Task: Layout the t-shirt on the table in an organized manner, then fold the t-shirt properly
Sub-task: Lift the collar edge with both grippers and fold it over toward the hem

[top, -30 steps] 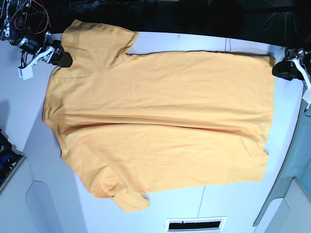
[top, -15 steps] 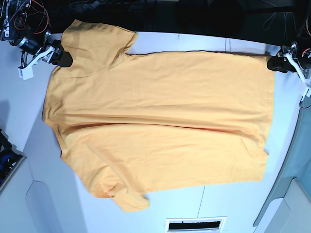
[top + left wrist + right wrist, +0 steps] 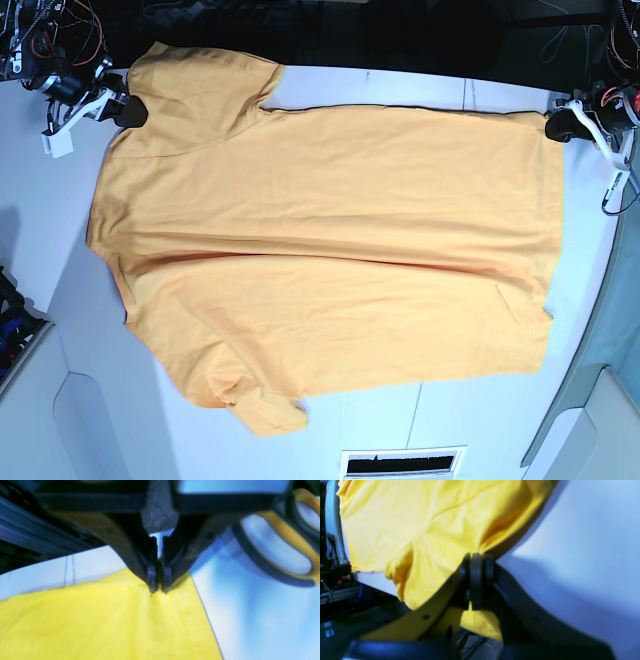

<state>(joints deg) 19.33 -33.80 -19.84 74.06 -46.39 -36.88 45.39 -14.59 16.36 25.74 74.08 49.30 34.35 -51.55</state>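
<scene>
T-shirt [image 3: 330, 250] lies spread over the white tabletop [image 3: 60, 210], body mostly flat; one sleeve at 11 o'clock, the other bunched at 7 o'clock, low ridges across the middle; layout judged nearly done, no fold made yet.

Left hand [image 3: 158, 588]: at the hem corner, 2 o'clock in the base view; jaws closed to a narrow slit, pinching the yellow cloth.

Right hand [image 3: 476, 562]: at the 11 o'clock sleeve; jaws pressed together over the cloth edge, fabric lifted and draping from it.

Remaining, as judged: settle both held corners, smooth the 7 o'clock sleeve, then all folding.
</scene>
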